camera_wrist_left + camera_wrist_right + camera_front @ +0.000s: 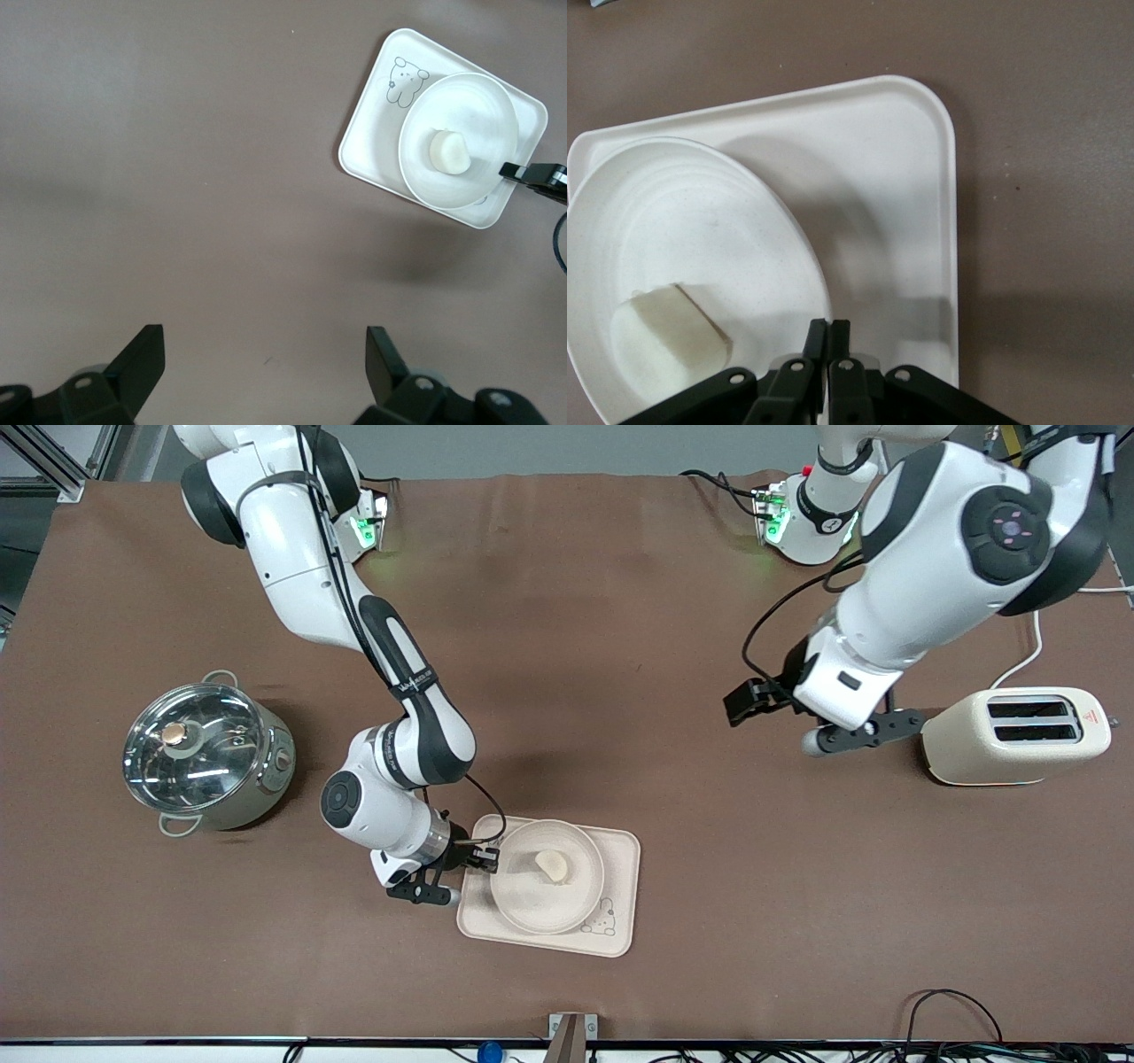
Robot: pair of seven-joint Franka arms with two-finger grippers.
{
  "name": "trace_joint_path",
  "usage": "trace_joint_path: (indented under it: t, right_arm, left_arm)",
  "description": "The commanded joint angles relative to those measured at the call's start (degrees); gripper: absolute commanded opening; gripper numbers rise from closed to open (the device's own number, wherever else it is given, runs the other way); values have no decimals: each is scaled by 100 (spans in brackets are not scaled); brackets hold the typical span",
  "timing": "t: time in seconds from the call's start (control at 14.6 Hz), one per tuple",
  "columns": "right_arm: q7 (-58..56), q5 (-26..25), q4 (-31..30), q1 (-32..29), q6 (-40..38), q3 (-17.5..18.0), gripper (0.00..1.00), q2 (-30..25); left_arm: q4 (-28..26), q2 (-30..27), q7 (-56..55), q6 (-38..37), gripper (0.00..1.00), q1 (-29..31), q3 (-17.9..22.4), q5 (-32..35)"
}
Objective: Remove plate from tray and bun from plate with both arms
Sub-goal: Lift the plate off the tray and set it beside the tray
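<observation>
The round cream-white plate (532, 908) lies on the rectangular tray (622, 868) and seems slightly tilted. The pale bun (551, 864) sits in it. My right gripper (485, 858) is at the plate's rim on the side toward the right arm's end, with its fingers shut on the rim. The right wrist view shows the shut fingertips (829, 326) at the edge of the plate (700, 221), with the bun (669, 336) beside them. My left gripper (855, 732) is open and empty, up over the bare table beside the toaster. Its wrist view shows the plate (483, 106), the bun (448, 152) and open fingers (142, 354).
A cream toaster (1014, 735) stands at the left arm's end of the table. A steel pot with a glass lid (205, 753) stands at the right arm's end. The tray has a rabbit drawing (604, 921). Cables lie along the table's front edge.
</observation>
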Motion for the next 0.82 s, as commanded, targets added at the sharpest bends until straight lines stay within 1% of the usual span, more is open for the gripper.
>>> trace_joint_path:
  t: [0.0,0.14,0.27,0.34,0.48,0.62,0.76]
  right_arm:
    - [-192,100,-766,62,-319,35,0,-722]
    - [-201,91,-1590,281,-417,26,0,-1354]
    - [-201,91,-2617,500,-329,26,0,-2109]
    - [-201,91,-3075,667,-190,26,0,-2435]
    - [-201,91,-3946,914,258,35,0,-2963]
    - [-201,91,-4449,1203,732,35,0,-3115]
    - [-192,100,-4748,1485,1495,44,0,-3062]
  left_arm:
    - [128,67,-193,3,100,-36,-4,213]
    - [84,76,-236,12,100,-141,-4,187]
    - [58,172,-639,21,100,-177,-30,195]
    - [58,233,-841,56,100,-221,-65,195]
    - [-47,435,-1420,327,100,-510,-65,204]
    - [-240,725,-1957,853,100,-721,-65,256]
    - [-329,1093,-2431,1424,100,-923,-65,414]
